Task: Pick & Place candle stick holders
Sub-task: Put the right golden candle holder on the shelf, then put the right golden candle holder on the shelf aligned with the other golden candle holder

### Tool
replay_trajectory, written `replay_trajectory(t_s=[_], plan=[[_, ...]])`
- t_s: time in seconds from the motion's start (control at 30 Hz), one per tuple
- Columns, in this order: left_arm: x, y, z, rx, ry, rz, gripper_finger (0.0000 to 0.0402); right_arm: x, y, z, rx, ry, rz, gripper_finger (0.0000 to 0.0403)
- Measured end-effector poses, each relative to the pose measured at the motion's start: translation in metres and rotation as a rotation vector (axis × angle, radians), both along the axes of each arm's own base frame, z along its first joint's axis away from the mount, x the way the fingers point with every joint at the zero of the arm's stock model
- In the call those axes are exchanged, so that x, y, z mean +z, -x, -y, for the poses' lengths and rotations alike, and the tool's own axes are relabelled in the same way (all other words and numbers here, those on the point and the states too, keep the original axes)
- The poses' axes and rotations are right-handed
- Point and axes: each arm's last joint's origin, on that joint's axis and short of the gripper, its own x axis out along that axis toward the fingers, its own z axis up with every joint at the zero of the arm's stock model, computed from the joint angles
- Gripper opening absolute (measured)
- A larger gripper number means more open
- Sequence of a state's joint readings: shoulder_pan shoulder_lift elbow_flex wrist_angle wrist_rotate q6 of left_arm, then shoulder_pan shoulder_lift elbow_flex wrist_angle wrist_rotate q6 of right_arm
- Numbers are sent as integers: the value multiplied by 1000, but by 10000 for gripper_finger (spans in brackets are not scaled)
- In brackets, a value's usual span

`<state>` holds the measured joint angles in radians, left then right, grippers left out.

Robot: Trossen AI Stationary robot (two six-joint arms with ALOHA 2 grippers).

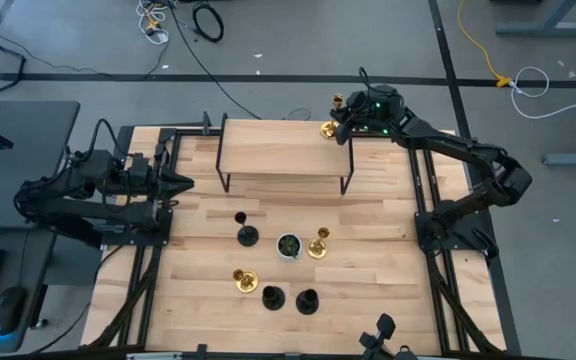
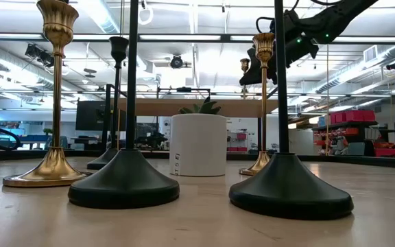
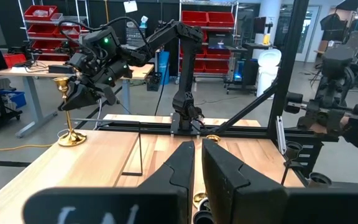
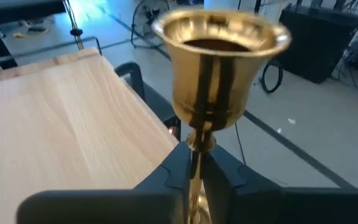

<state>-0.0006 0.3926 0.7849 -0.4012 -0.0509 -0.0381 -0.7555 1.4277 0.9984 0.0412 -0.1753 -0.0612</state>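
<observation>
My right gripper (image 1: 340, 128) is shut on a gold candle stick holder (image 1: 328, 130) at the far right corner of the raised wooden shelf (image 1: 283, 150). Its cup (image 4: 219, 68) fills the right wrist view. It also shows in the left wrist view (image 3: 69, 118). On the table below stand two gold holders (image 1: 318, 245) (image 1: 244, 280) and three black holders (image 1: 247, 235) (image 1: 272, 297) (image 1: 307, 300), each on its round base. My left gripper (image 1: 186, 183) waits shut and empty at the table's left side. My right gripper pinches the gold holder's thin stem (image 4: 196, 152) between its two fingers (image 4: 166, 177), just below the cup. The fingers come slanting down from the far right and lie across the stem. The holder is upright, with its base (image 3: 71, 140) on the shelf top.
A small white pot (image 1: 289, 245) with a green plant stands between the holders on the table. The shelf stands on thin black legs (image 1: 346, 182) over the table's far middle. Black frame rails run along both sides of the table.
</observation>
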Motion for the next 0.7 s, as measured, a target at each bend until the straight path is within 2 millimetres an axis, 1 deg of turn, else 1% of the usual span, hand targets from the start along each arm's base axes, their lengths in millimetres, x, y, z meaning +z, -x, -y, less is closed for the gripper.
replay_trajectory(t_s=[0.27, 0.57, 0.7], plan=[[0, 0, 0, 0, 1, 0, 34, 1, 0, 0, -3, 5, 10, 102], [0, 0, 0, 0, 1, 0, 34, 1, 1, -1, -3, -5, -1, 175], [0, 0, 0, 0, 2, 0, 34, 8, 7, -6, 2, 8, -8, 199]])
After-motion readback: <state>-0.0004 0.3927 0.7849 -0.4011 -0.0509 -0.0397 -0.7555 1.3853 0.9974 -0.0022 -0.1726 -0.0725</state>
